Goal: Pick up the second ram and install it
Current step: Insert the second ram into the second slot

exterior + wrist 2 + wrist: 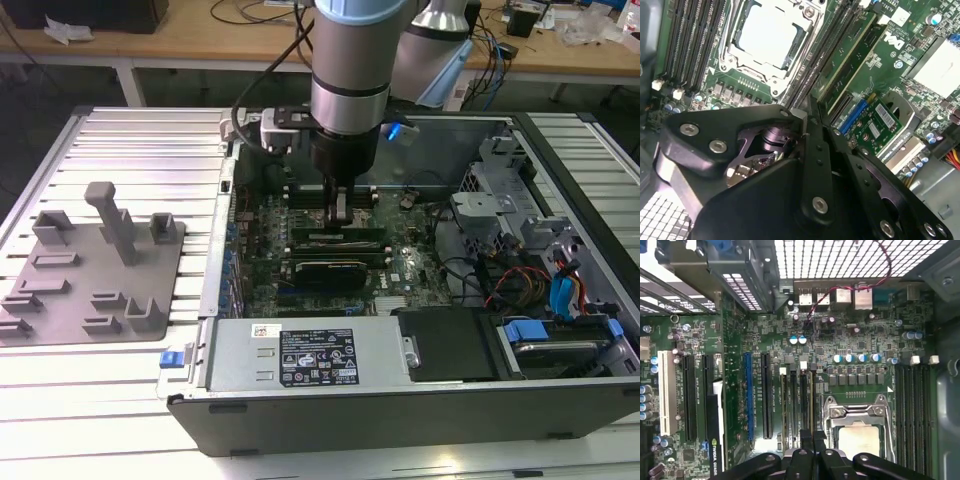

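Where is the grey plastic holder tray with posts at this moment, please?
In the exterior view, the grey plastic holder tray lies on the ribbed white table at the exterior view's left, beside the open black computer case.

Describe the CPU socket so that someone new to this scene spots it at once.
Look inside the open computer case, at the green motherboard lying in it. The CPU socket is the silvery metal frame around a pale plate, with banks of long black memory slots on either side. Unlike those narrow slots, it is broad, square and bright.
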Controlling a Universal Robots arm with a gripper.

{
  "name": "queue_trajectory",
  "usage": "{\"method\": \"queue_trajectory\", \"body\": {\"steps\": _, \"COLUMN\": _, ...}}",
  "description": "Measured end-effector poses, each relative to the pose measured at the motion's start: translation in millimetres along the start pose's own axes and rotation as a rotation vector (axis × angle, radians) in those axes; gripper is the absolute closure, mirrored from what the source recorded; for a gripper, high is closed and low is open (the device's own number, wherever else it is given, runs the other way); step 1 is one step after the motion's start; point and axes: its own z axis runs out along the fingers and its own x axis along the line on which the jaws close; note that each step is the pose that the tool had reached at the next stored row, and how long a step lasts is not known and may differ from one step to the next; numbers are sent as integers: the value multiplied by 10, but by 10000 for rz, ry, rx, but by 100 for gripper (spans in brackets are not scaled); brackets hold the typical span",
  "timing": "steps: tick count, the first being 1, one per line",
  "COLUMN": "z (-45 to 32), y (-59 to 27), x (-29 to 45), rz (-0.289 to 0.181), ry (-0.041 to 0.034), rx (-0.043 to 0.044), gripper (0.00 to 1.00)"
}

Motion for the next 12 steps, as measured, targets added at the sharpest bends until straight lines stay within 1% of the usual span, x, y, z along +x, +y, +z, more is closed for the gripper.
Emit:
{"method": "queue_trajectory", "body": {"steps": 3, "z": 86, "y": -8, "x": 3, "rz": -2, "ry": 0, "rx": -4, "gripper": 91}}
{"method": "queue_trajectory", "body": {"steps": 5, "z": 101, "y": -8, "x": 4, "rz": -1, "ry": 0, "rx": -4, "gripper": 91}}
{"method": "queue_trajectory", "body": {"steps": 12, "z": 107, "y": -9, "x": 19, "rz": -4, "ry": -1, "rx": -4, "gripper": 91}}
